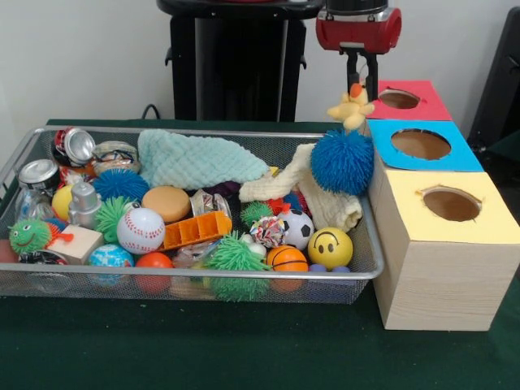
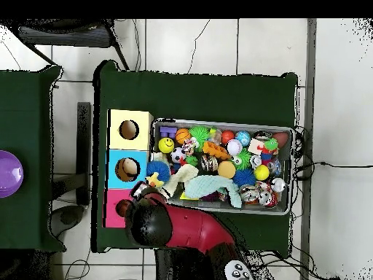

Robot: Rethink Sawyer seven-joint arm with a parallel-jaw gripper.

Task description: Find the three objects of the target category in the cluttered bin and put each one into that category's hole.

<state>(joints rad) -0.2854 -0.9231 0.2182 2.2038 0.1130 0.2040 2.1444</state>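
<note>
The red and black arm's hand (image 1: 358, 88) hangs above the gap between the wire mesh bin (image 1: 357, 272) and the row of boxes, its two dark prongs drawn narrow around a small yellow plush duck with an orange beak (image 1: 351, 108), which it holds off the bin by its top. In the overhead view the duck (image 2: 154, 181) shows just past the arm's round black head, beside the blue box.

Below and just left of the duck, a fuzzy blue spiky ball (image 1: 342, 161) sits on the bin's right rim, against a cream knitted cloth (image 1: 313, 191). A pale mint knitted cloth (image 1: 195, 158) lies across the back of the bin.

The bin rests on a dark green surface (image 1: 203, 349). Among the clutter in it are a white baseball (image 1: 140, 231), a yellow smiley-face ball (image 1: 330, 247), a small orange basketball (image 1: 287, 259), a small soccer ball (image 1: 298, 228), an orange plastic tray with compartments (image 1: 193, 230), a green spiky ball (image 1: 234, 255) and crushed metal cans (image 1: 73, 147) at the far left.

Right of the bin stand three wooden boxes, each with a round hole in a coloured top: red (image 1: 406, 100) farthest back, blue (image 1: 421, 145) in the middle, yellow (image 1: 451, 203) nearest.
</note>
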